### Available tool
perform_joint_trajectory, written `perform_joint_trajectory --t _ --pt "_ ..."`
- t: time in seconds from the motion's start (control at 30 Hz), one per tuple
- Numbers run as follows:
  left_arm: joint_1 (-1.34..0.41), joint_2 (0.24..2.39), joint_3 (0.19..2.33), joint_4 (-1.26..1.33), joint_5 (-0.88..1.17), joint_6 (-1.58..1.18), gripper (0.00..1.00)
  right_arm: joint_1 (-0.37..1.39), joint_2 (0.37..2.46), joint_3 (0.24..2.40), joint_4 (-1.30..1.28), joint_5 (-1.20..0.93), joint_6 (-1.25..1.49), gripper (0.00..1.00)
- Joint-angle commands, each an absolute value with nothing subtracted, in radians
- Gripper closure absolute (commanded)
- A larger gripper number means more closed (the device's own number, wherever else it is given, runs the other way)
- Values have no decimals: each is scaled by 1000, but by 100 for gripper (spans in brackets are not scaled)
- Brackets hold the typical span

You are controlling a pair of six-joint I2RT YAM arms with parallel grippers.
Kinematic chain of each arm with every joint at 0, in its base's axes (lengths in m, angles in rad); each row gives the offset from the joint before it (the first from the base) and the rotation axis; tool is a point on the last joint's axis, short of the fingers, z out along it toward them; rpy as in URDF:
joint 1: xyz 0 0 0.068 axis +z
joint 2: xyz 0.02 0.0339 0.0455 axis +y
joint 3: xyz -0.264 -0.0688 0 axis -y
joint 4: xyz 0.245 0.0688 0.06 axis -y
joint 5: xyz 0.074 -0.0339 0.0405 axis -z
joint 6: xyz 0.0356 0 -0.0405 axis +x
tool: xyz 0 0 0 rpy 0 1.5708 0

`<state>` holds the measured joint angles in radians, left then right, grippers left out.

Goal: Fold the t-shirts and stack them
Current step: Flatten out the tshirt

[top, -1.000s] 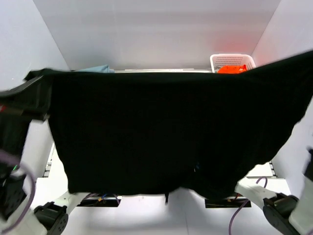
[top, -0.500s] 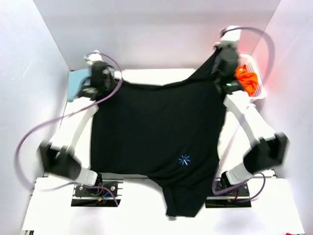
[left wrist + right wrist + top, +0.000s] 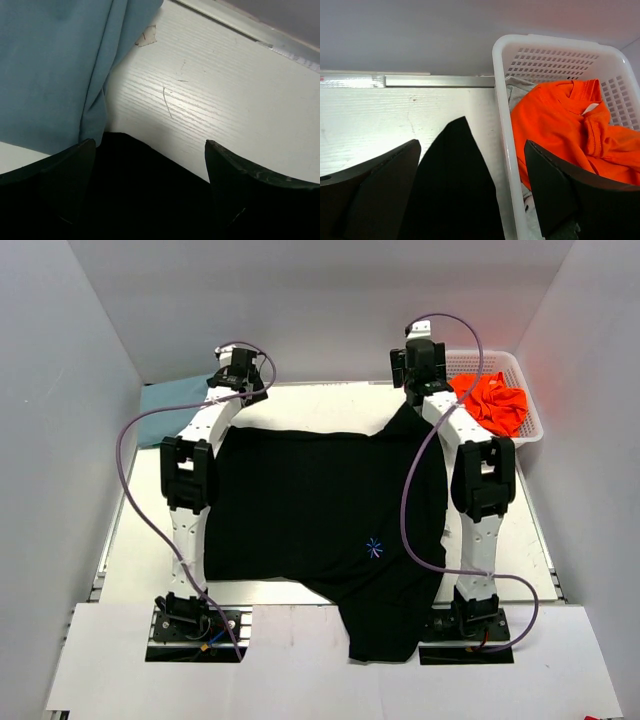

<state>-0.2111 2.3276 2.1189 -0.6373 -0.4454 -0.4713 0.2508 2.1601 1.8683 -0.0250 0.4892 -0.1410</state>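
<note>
White table (image 3: 150, 530): black t-shirt (image 3: 320, 510) spread flat at centre. Left gripper (image 3: 147, 150) and right gripper (image 3: 470, 147) hover over its far corners, jaws wide, empty. Layout looks done; next, pinch an edge for first fold.

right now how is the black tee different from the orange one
The black t-shirt lies spread flat on the table; the orange t-shirt sits crumpled in the white basket. The black t-shirt covers far more area than the bunched orange t-shirt. The black t-shirt carries a tiny blue starburst print; the orange t-shirt shows no print. Both are soft tees, not yet folded.
</note>
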Motion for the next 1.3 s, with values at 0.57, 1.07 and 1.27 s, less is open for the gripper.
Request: perform_joint_trajectory --t 0.57,1.07,1.27 --pt "-225 1643 1116 -457 -110 -535 0 284 1442 1011 -377 135 468 10" --pt "-206 1971 1288 -503 -241 -612 0 242 1805 1098 -471 327 502 10" --pt "-175 2108 1454 -580 -268 -652 0 219 2002 1334 -483 316 417 10"
